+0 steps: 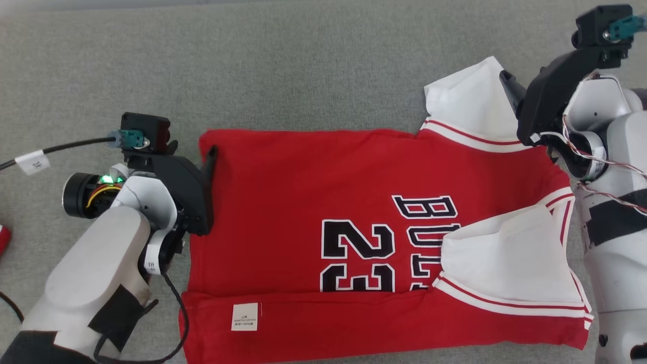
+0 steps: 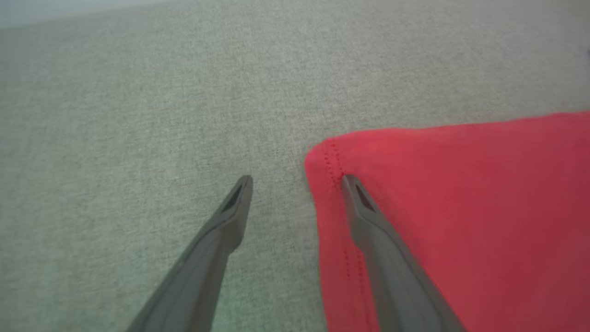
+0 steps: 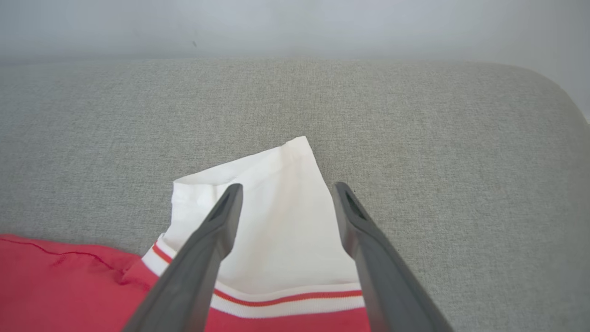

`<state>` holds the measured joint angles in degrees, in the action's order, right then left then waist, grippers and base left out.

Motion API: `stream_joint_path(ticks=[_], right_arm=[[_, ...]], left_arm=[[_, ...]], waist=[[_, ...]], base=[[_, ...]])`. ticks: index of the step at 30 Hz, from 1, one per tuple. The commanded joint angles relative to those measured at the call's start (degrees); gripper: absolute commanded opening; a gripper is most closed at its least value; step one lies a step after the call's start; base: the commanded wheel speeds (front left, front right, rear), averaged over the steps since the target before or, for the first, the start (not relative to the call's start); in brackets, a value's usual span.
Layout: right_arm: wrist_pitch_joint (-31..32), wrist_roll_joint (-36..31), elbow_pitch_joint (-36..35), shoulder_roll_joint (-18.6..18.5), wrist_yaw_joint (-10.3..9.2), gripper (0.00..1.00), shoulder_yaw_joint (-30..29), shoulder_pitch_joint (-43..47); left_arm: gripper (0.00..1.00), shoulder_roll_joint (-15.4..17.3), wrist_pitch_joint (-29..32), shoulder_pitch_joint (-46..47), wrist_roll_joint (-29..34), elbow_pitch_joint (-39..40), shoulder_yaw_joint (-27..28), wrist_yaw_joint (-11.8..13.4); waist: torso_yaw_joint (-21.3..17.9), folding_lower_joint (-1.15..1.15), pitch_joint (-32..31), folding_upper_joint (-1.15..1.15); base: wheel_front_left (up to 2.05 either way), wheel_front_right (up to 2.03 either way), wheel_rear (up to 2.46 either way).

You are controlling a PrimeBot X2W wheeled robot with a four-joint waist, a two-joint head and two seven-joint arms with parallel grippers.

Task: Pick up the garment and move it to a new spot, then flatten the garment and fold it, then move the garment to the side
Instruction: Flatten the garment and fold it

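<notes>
Grey fabric surface lay under everything, w/ a pale wall behind it in my right wrist view. Red jersey was spread across it, hem toward my left, shoulders toward my right, "23" print facing up. Near long edge was folded over onto the body, w/ a white label on that flap. One white sleeve lay folded in over the chest; the far sleeve stuck out on the grey. My left gripper was spread wide at the far hem corner, one finger over red cloth, the other over bare grey, nothing pinched. My right gripper was spread wide too, fingers straddling the far sleeve, gripping nothing. Couldn't tell if the tips touched cloth.
</notes>
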<state>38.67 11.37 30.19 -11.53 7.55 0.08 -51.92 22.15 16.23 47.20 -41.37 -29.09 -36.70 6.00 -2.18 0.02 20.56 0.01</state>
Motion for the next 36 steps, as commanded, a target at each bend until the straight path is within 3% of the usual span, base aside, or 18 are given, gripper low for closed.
stream_joint_path(ticks=[1,9,14,25,36], right_arm=[[-0.5,-0.3,0.8,-0.1,-0.13,1.00,0.4,-0.7],[-3.9,-0.3,9.6,-0.8,-0.13,1.00,3.4,-5.1],[-6.0,0.4,12.8,-1.3,-0.13,1.00,3.9,-5.9],[-9.5,0.9,17.2,-2.1,-0.13,1.00,4.3,-7.8],[-10.5,1.4,19.4,-1.1,-0.13,1.00,6.2,-9.8]], left_arm=[[1.00,0.0,0.2,0.7,0.3,-0.7,-0.1,-0.2],[1.00,-0.5,1.4,2.6,0.1,-4.4,-1.2,-1.6],[1.00,-0.7,0.5,3.8,0.7,-3.7,-1.2,-1.3],[1.00,-0.5,2.3,4.5,-0.1,0.4,-1.5,-1.0],[1.00,0.0,4.5,3.3,0.5,-1.6,-2.8,0.7]], waist=[[-0.3,-0.02,1.8,-0.01],[-0.1,-0.02,2.6,-0.01],[0.2,-0.02,2.1,-0.01],[-0.1,-0.02,0.5,-0.01],[-1.7,-0.02,2.5,-0.01]], base=[[0.00,0.00,0.00],[0.00,0.00,0.00],[0.00,0.00,0.00],[0.00,0.00,0.00],[0.00,0.00,0.00]])
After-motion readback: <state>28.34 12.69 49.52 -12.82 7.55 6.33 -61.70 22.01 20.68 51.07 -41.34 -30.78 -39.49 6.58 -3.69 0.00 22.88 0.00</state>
